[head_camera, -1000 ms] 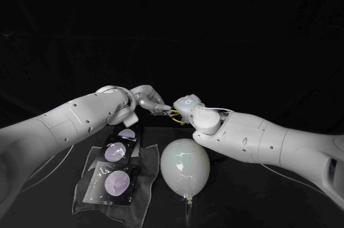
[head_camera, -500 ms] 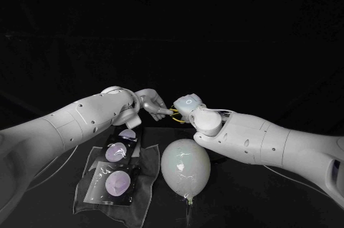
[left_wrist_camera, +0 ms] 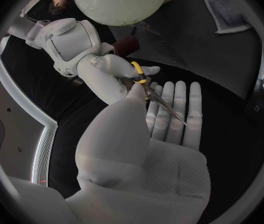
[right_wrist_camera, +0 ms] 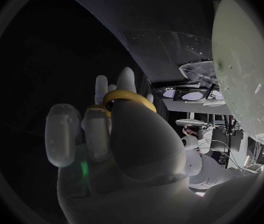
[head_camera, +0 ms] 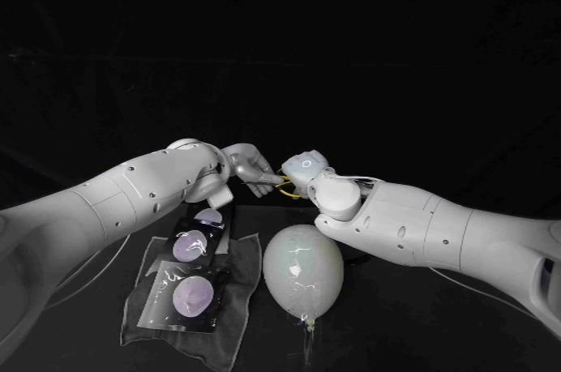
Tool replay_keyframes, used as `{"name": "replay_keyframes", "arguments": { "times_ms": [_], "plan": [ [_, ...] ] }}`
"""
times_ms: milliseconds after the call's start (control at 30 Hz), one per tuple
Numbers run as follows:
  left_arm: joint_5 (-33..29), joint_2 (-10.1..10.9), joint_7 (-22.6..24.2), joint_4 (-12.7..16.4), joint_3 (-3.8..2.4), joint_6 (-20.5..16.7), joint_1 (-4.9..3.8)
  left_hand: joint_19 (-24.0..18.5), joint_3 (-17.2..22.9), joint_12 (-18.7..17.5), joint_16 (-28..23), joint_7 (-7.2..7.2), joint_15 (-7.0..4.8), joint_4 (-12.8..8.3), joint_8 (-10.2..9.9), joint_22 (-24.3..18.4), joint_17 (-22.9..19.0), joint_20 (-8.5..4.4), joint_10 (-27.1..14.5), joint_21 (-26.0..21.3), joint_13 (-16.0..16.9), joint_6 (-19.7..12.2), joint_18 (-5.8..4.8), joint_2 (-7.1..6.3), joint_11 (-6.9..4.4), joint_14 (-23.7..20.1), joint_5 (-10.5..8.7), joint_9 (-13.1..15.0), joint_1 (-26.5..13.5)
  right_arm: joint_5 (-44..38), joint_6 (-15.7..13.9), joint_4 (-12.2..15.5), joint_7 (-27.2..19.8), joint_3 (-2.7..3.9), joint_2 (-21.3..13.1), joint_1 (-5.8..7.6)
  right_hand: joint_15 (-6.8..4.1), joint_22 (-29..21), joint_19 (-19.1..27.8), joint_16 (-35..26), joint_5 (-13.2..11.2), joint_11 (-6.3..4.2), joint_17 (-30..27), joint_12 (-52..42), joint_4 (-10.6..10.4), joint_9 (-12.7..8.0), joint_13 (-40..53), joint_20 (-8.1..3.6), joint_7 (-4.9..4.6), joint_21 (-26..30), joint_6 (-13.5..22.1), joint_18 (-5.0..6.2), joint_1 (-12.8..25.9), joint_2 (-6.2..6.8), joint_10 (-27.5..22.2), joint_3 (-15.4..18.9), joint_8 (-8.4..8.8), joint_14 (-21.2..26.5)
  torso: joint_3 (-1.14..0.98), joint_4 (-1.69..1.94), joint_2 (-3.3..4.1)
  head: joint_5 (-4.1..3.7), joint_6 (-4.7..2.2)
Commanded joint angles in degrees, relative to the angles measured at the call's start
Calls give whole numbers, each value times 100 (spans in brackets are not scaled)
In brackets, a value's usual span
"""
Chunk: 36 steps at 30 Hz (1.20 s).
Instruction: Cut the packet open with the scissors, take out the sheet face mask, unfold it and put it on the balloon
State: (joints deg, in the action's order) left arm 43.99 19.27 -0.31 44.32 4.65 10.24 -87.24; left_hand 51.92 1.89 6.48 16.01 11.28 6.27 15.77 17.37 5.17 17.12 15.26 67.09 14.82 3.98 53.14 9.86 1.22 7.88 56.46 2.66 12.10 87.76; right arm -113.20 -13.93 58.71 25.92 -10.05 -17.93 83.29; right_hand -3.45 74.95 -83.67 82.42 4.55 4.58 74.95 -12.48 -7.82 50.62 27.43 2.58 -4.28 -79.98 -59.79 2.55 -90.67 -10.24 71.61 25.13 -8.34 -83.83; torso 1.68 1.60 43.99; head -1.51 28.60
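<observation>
Head view, near to far. Nearest, at approx 7 o'clock: grey cloth [head_camera: 240, 295] flat on the black table [head_camera: 444, 339], with the packet [head_camera: 190, 294] lying on it. The packet is dark w/ pale ovals, long axis running 6 to 12. Can't tell whether it's cut.

Just beside the cloth, at 6 o'clock: balloon [head_camera: 303, 268], pale, egg-shaped, knot end toward the robot, lying on the table. Cloth edge and balloon are close; contact unclear.

Farther, approx picture centre: both hands meet above the far end of the balloon. Right hand [head_camera: 307, 171] comes from 4 o'clock and grips the scissors [head_camera: 286, 190]. In the right wrist view a yellow handle loop sits round its fingers [right_wrist_camera: 101, 92], fingers curled about the handles.

Left hand [head_camera: 250, 166] comes from 8 o'clock, just beside the right. In the left wrist view its fingers [left_wrist_camera: 179, 109] are straight, side by side, palm open, holding nothing. The scissor blades lie across them, closed, tips pointing toward the palm side. Can't tell if the blades touch the fingers. The thumb stands up near the scissors' pivot.

Beyond the hands: black backdrop.
</observation>
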Motion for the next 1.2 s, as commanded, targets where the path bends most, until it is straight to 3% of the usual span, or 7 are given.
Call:
{"name": "replay_keyframes", "arguments": {
  "times_ms": [33,200,533,633,767,833,1200],
  "plan": [
    [-211,-6,-23,24,-4,200,-5,85,296,-42,25,-41,-66,-132,-5,-1,31,-30,123,40,-16,121,71,76,-55,105,13,9,450,-175,-53,-11,38,4,0,5,-32,1189,-158,-16,31,-469,59,-27,-33,6,-5,2,12,-5,-35,-31,-566,-525,742,139,26,-304,0,-1,4,3,-1],
    [-93,13,22,65,-4,92,-5,85,995,-122,-28,-84,-86,-237,40,39,47,-113,362,119,-28,294,50,-13,-110,228,5,52,962,-186,-86,-22,24,4,-10,5,-31,1186,-154,-29,37,-467,37,-13,-43,4,-11,1,7,5,-34,-29,-566,-506,738,145,35,-299,0,3,2,4,3],
    [-228,16,26,90,-4,52,-5,22,1842,-164,-51,-171,-200,-313,232,217,109,-177,762,410,-23,443,25,-319,-212,597,13,270,829,-165,-271,-11,-68,4,-28,6,-12,1142,-83,-91,-6,-441,-60,65,-122,-11,-49,9,-23,156,-5,2,-539,-450,702,145,85,-272,-7,-6,-1,17,18],
    [-314,20,8,95,-3,57,-5,-4,2059,-187,-70,-191,-222,-358,291,285,135,-189,841,519,-23,442,25,-400,-233,674,13,356,699,-145,-439,12,-174,4,-51,6,121,816,424,-719,-136,-298,-958,375,-311,-84,-237,77,-161,1170,222,195,-481,-316,448,119,282,50,-8,-7,0,22,19],
    [-407,27,-30,106,-2,50,-5,-28,2219,-204,-89,-201,-233,-411,334,340,157,-201,895,607,-21,433,25,-448,-243,719,5,425,600,-121,-728,22,-318,4,-85,7,367,201,1273,-1811,-181,-70,-2239,892,-696,-381,-756,261,-374,2847,688,447,-425,73,-7,67,475,681,-11,4,6,24,21],
    [-456,33,-56,113,0,54,-5,-46,2327,-216,-103,-206,-241,-469,354,381,170,-215,920,671,-22,424,25,-485,-249,743,11,465,556,-66,-879,30,-406,4,-107,7,427,-522,2251,-2951,-175,-19,-3443,902,-872,-501,-971,331,-393,4701,822,730,-348,259,-223,-89,468,1488,-11,8,4,4,23],
    [-668,47,-298,131,14,50,-5,-190,2775,-247,-167,-215,-263,-712,429,594,238,-253,1012,990,-20,408,7,-618,-266,836,16,637,244,589,-1150,354,-947,5,-361,16,342,-1106,1892,-3276,-172,-91,-3590,888,-890,-1182,-1850,338,-230,5431,1092,769,124,1187,-611,-1772,462,1294,-1,8,4,36,34]
  ]
}}
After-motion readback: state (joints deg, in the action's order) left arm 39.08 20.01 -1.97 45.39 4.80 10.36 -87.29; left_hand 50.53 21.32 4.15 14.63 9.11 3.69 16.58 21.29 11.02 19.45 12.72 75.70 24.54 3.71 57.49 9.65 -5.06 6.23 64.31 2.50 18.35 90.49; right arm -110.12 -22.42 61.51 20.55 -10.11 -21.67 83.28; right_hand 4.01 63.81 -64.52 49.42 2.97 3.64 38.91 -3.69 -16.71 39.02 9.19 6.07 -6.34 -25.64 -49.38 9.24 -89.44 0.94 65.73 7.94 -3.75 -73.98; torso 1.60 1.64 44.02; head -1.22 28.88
